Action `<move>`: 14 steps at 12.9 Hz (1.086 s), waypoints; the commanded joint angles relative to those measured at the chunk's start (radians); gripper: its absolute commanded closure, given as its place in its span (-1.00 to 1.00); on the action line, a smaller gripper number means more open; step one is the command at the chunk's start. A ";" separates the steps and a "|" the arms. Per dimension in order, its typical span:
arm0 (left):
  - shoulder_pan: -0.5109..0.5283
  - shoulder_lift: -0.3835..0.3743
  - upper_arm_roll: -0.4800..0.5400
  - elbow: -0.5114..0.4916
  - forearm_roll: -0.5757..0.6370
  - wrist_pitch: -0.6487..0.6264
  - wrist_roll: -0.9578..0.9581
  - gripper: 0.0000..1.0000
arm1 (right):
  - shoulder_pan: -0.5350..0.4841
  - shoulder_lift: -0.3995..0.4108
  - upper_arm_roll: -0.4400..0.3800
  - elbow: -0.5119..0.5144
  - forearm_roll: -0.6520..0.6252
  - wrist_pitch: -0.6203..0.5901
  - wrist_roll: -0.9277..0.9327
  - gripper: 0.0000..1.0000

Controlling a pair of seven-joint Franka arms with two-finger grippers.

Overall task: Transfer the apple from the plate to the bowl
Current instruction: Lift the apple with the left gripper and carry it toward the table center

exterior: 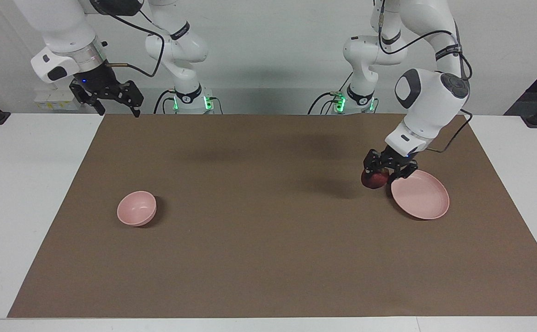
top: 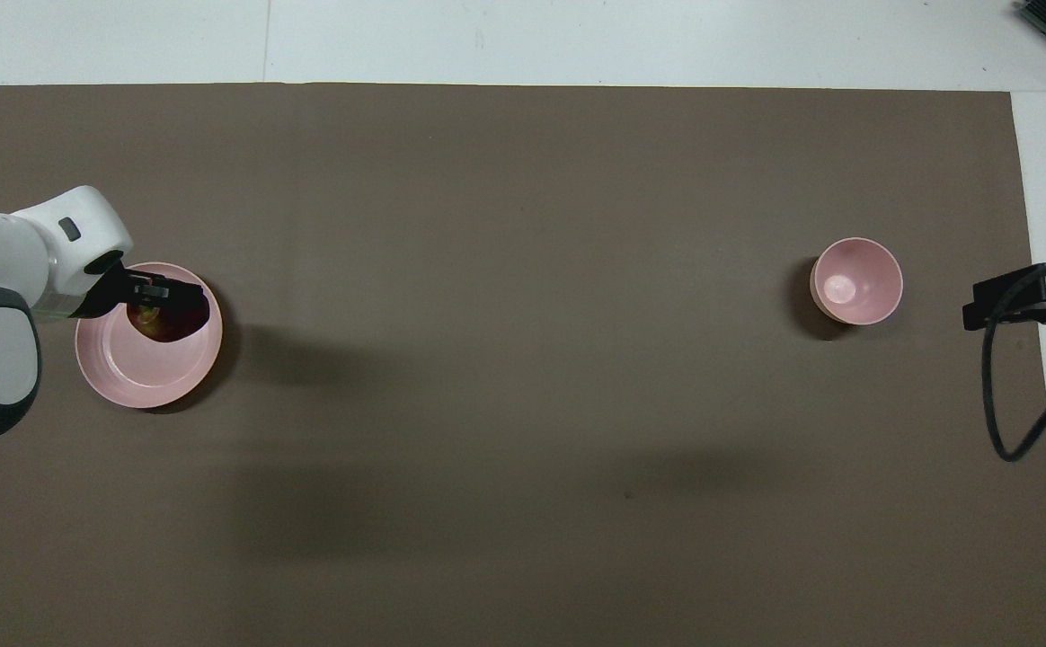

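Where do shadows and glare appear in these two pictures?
Facing view: soft shadows lie on the brown mat under the arms; a dark one hugs the bowl. Overhead view: a bright glare spot sits inside the bowl; the plate casts a shadow beside its rim.

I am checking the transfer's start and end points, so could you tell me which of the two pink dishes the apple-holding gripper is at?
The plate, the wider, shallow dish: the left gripper holds the apple by its rim. The bowl is smaller, deeper.
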 commanded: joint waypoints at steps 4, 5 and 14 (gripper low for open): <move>-0.117 -0.020 0.015 -0.012 -0.153 -0.034 -0.015 1.00 | -0.004 0.004 0.005 0.014 0.016 -0.014 0.014 -1.00; -0.133 -0.019 0.015 -0.013 -0.187 -0.035 -0.015 1.00 | -0.004 0.004 0.005 0.015 0.016 -0.014 0.012 -1.00; -0.259 -0.024 -0.022 0.001 -0.336 -0.021 -0.189 1.00 | -0.004 0.004 0.005 0.015 0.016 -0.014 0.014 -1.00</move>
